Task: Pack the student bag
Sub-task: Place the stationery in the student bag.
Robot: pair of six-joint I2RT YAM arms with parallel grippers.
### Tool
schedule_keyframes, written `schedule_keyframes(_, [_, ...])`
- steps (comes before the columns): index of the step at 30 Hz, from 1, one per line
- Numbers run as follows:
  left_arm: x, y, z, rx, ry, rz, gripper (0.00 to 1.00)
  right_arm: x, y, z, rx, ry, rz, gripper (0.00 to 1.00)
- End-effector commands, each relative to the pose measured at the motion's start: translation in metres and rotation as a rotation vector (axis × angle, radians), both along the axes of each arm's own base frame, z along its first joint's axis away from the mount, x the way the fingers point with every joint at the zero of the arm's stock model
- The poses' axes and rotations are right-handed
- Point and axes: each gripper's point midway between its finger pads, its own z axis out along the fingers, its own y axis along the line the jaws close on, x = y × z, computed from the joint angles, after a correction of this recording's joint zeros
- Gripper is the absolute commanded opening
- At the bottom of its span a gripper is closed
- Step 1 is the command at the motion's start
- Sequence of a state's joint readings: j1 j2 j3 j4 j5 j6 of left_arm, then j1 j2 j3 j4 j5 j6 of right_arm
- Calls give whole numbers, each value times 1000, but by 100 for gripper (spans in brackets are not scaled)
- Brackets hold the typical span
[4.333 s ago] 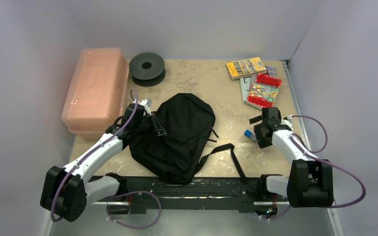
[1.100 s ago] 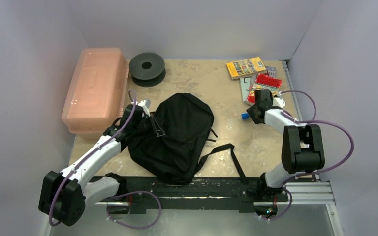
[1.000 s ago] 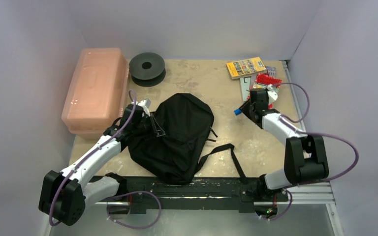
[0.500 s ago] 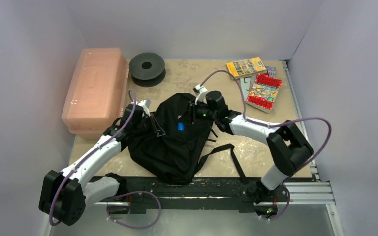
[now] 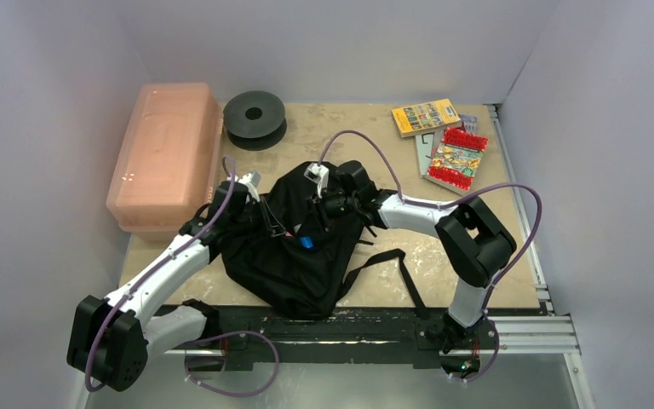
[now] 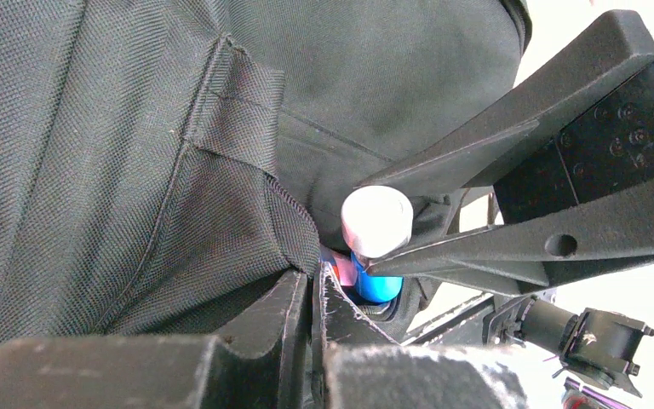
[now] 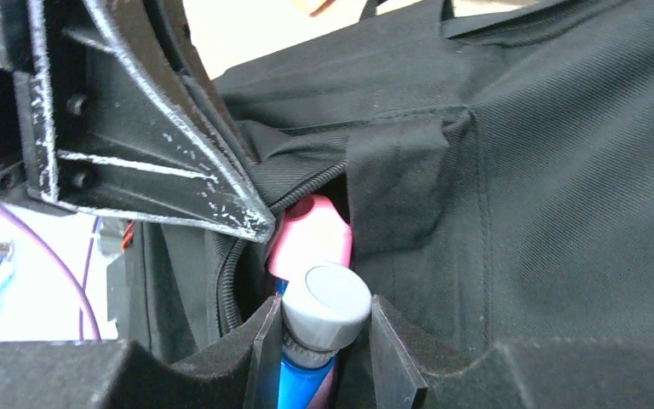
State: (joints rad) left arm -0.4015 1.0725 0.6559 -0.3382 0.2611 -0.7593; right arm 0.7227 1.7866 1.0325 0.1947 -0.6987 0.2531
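- The table (image 5: 353, 141) has a beige, stained top. Plain pale walls (image 5: 341, 43) close it in on the left, far and right sides.
- A black rail (image 5: 366, 327) runs along the near edge and carries both arm bases.
- A pink box (image 5: 166, 153) lies at the far left, with its lid on.
- A black spool (image 5: 255, 115) lies flat just right of the box, near the far wall.
- Books (image 5: 454, 158) lie at the far right. A yellow one is farthest, and a red-edged one rests on others just nearer.
- The bag (image 5: 294, 273) lies flat in the middle of the table, nearer the left side. A strap (image 5: 392, 260) trails from it to the right and toward the near edge.
- The left gripper (image 6: 312, 290) is at the bag's left edge. Its fingers are almost together and pinch the fabric rim beside the zip opening.
- The right arm reaches across from the right, over the bag's far part.
- The right gripper (image 7: 327, 336) is at the same opening, facing the left gripper. Its fingers are set narrow and clamp a blue tube (image 6: 376, 223) with a pale cap.
- The tube's blue end points at the zip opening, close to the left fingertips.
- A pink item (image 7: 311, 234) shows in the opening, just behind the cap. What it is cannot be told.
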Motion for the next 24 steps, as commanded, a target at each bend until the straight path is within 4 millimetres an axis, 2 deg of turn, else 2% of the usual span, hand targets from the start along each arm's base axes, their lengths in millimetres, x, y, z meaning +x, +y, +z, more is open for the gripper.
schedule_keyframes(1, [8, -6, 19, -51, -83, -4, 0, -33, -1, -8, -23, 13, 220, 18])
schedule_keyframes(4, [8, -6, 17, -50, -78, -6, 0, -35, -1, -22, -86, 36, 232, 24])
schedule_keyframes(7, [8, -7, 16, -56, -74, -8, 0, -33, 4, -35, -110, 75, 224, 23])
schedule_keyframes(12, [3, -14, 28, -119, -99, -29, 0, -31, 20, -33, -74, 89, 238, 24])
schedule_keyframes(16, [1, -9, 32, -102, -117, -15, 0, -29, 21, -40, -102, 94, 230, 24])
schedule_keyframes(20, [4, -12, 32, -105, -103, -16, 0, -28, 23, -30, -93, 87, 220, 26])
schedule_keyframes(24, [2, -13, 33, -134, -110, -3, 0, -28, 42, 16, 61, 147, 226, 24])
